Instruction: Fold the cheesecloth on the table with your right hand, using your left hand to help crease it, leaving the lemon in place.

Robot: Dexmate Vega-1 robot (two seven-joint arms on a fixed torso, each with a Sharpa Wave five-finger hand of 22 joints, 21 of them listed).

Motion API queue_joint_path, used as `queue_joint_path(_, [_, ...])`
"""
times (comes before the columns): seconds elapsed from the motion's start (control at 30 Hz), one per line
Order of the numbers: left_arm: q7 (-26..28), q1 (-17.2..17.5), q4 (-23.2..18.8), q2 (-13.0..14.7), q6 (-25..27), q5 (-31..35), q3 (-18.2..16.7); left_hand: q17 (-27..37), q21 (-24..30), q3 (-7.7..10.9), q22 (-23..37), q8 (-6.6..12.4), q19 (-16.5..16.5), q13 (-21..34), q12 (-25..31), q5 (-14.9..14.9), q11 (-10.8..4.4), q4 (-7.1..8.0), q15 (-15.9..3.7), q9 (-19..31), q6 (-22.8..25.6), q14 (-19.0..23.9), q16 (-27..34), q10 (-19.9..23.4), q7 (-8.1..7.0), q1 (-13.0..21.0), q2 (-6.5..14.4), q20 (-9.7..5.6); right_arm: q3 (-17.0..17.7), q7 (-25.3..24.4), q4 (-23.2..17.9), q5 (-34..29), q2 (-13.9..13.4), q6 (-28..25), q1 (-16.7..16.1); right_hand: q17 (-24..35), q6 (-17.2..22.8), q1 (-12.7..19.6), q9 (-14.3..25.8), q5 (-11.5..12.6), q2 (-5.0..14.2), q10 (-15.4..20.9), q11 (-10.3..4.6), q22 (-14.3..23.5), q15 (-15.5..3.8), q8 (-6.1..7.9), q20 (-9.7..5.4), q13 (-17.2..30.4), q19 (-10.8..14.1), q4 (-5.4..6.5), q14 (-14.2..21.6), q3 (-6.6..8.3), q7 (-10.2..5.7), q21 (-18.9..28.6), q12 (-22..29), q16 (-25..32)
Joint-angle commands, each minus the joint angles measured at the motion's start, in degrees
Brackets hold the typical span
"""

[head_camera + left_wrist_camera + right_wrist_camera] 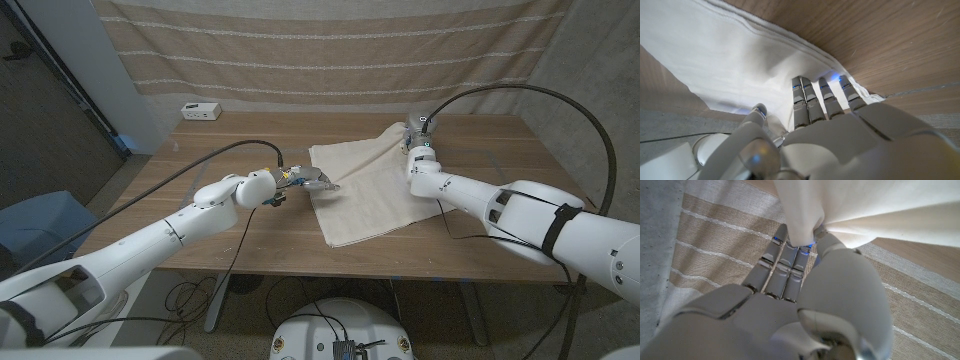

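The cream cheesecloth (362,195) lies spread on the middle of the wooden table (480,255). My right hand (418,143) is at its far right corner and pinches that corner between thumb and fingers (790,255), so the cheesecloth (875,205) rises in a bunched peak off the table. My left hand (305,180) is at the cloth's left edge. Its fingers (812,100) are stretched out and press on the hem of the cheesecloth (725,55), with the thumb (758,112) apart from them.
A small white box (200,110) stands at the table's back left corner. A striped beige curtain (330,40) hangs behind the table. Black cables run along both arms. Bare wood shows to the left of the cloth and along the front edge.
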Motion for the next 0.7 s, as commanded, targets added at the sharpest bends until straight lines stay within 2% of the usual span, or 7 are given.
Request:
queue_joint_path(0.03, [-1.3,-0.9,0.6,-0.5,0.1,0.3,0.8,0.0,-0.3,-0.18,0.2,-0.28,0.3,0.3,-0.3,0.2,0.47,0.17,0.26,0.0,-0.7,0.3,0.1,-0.5,0.09,-0.6,0.1,0.17,5.3,2.6,-31.9,-10.1,-10.0,2.9,-7.2,1.0,0.1,0.7,0.2,-0.2,0.00,1.0,-1.85,0.1,-5.70,-0.35,0.15,2.2,-0.5,0.40,0.2,0.08,-0.45,0.4,1.8,0.2])
queue_joint_path(0.17, [-0.9,-0.9,1.0,-0.6,-0.8,-0.2,0.7,0.0,-0.3,-0.20,0.2,-0.43,0.3,0.3,-0.4,0.3,0.50,0.19,0.37,0.0,-1.0,0.2,0.0,-0.6,-0.05,-0.7,0.1,0.17,5.9,3.9,-34.4,-13.9,-11.2,6.4,-8.4,2.0,-0.4,0.4,0.2,-0.3,0.18,0.7,-2.45,0.1,-5.63,-0.76,0.04,2.6,-1.3,0.81,0.0,-0.11,-1.27,0.4,1.8,0.4])
queue_joint_path(0.3, [-0.4,-0.5,0.8,-0.4,-1.1,-0.8,0.3,0.0,-0.5,-0.22,0.2,-0.79,0.4,0.3,-0.7,0.3,0.88,0.21,0.34,0.0,-1.8,0.1,-0.2,-1.0,-0.55,-0.8,0.1,0.22,6.1,4.1,-34.9,-17.8,-11.1,10.3,-9.0,2.6,-0.6,0.4,0.3,-0.4,0.19,0.3,-3.16,0.1,-5.79,-0.98,-0.09,2.8,-1.7,0.88,-0.5,-0.18,-1.79,0.5,1.7,0.3])
queue_joint_path(0.37, [-0.2,0.0,0.3,-0.1,-0.8,-0.9,0.0,0.0,-0.5,-0.21,0.2,-0.89,0.4,0.3,-0.8,0.3,0.73,0.20,0.45,0.0,-2.1,0.0,-0.2,-1.1,-0.57,-0.9,0.1,0.29,5.8,4.7,-34.9,-19.8,-10.5,12.1,-8.8,2.9,-0.6,0.4,0.3,-0.4,0.29,0.3,-3.22,0.1,-5.90,-1.07,-0.18,2.9,-1.7,0.92,-0.6,-0.17,-2.22,0.5,1.7,0.3])
queue_joint_path(0.7, [0.9,2.2,-1.6,1.5,0.1,-1.7,-1.3,0.0,-0.7,-0.17,0.2,-1.13,0.4,0.3,-1.1,0.4,1.28,0.16,0.59,0.0,-3.0,-0.2,-0.4,-1.4,-0.82,-0.9,0.1,0.37,5.7,6.7,-32.7,-26.7,-6.9,16.3,-8.1,4.1,-0.2,0.5,0.4,-0.3,0.28,0.7,-3.42,0.2,-6.17,-1.18,-0.17,2.5,-2.0,0.80,-0.2,-0.19,-2.19,0.9,1.5,0.5])
